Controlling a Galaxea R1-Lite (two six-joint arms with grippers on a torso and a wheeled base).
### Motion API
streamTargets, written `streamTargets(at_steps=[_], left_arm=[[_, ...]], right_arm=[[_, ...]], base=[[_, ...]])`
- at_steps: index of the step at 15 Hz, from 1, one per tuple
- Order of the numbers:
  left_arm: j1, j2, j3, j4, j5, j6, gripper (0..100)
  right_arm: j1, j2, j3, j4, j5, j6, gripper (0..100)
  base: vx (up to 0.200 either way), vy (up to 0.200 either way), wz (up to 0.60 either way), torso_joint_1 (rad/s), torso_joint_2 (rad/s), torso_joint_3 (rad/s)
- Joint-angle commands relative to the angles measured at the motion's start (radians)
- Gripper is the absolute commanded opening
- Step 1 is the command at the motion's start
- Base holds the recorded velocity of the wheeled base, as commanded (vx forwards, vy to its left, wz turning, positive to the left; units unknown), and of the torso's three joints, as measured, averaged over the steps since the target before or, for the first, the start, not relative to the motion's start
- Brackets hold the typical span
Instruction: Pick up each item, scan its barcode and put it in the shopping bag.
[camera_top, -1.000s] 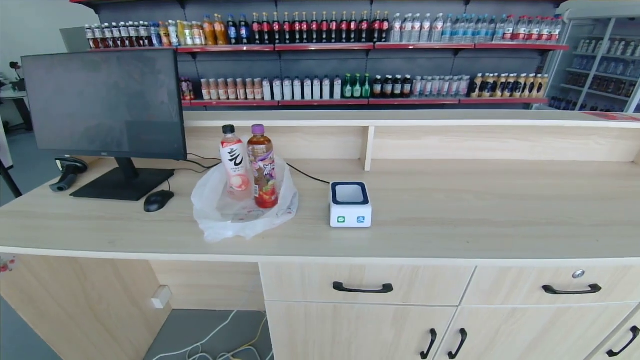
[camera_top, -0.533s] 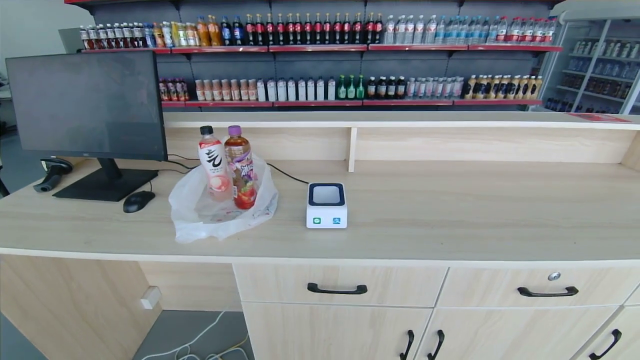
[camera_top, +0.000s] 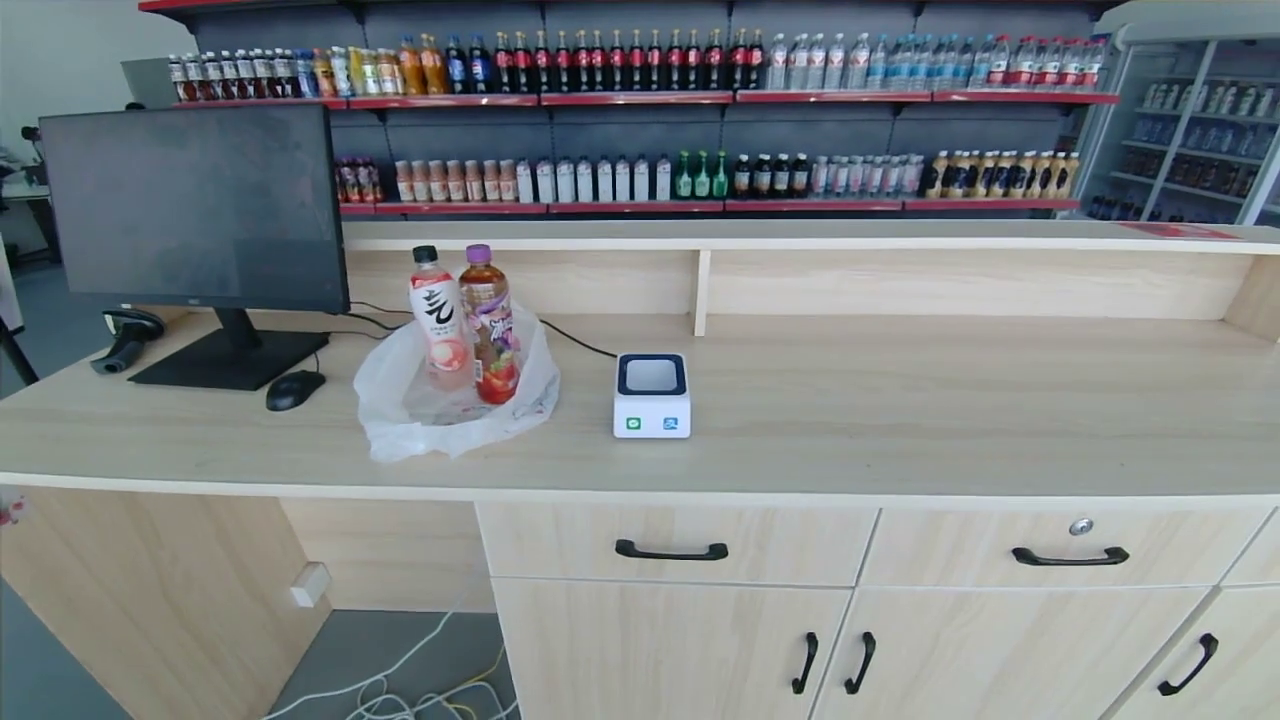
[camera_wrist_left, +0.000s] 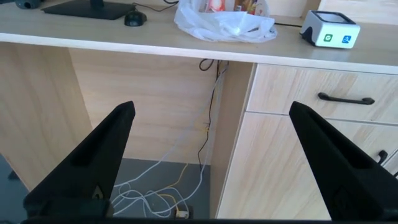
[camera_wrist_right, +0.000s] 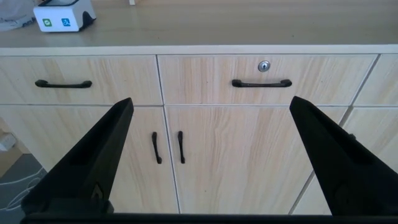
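Both tools hang low in front of the table (camera_top: 900, 420), below its top. The left tool (camera_wrist_left: 210, 106) is released, its two fingers wide apart and nothing between them. The right tool (camera_wrist_right: 211, 99) is released in the same way and faces the cabinet doors (camera_wrist_right: 236, 162).

The task's things are on the table top. The bag (camera_top: 420, 430) lies crumpled and open toward the left part. Inside it stand two bottles, side by side and touching: the black-cap bottle (camera_top: 440, 320) on the left and the purple-cap bottle (camera_top: 491, 325) on the right. Both are upright, so their long axis is vertical. The scanner (camera_top: 652, 395) sits just beside the bag, on its right, with its window facing up.

From the tools, the bottles are up and forward, over the table edge. The bag is on the left arm's side and the scanner is closer to the middle, so I judge the left arm to be the nearer one for any reach to the bottles. It would have to rise above the table edge first, and then come at a bottle from the side, across its axis.

As both bottles are already in the bag, the task seems to me finished or nearly so.
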Motion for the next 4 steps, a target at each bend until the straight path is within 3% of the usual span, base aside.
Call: streamTargets(at_steps=[1, 4], left_arm=[[0.001, 0.000, 0.000, 0.000, 0.000, 0.000, 100], [0.001, 0.000, 0.000, 0.000, 0.001, 0.000, 100]], right_arm=[[0.000, 0.001, 0.000, -0.002, 0.000, -0.001, 100], [0.000, 0.001, 0.000, 0.000, 0.000, 0.000, 100]], base=[[0.000, 0.000, 0.00, 0.000, 0.00, 0.000], [0.000, 0.000, 0.00, 0.000, 0.00, 0.000]])
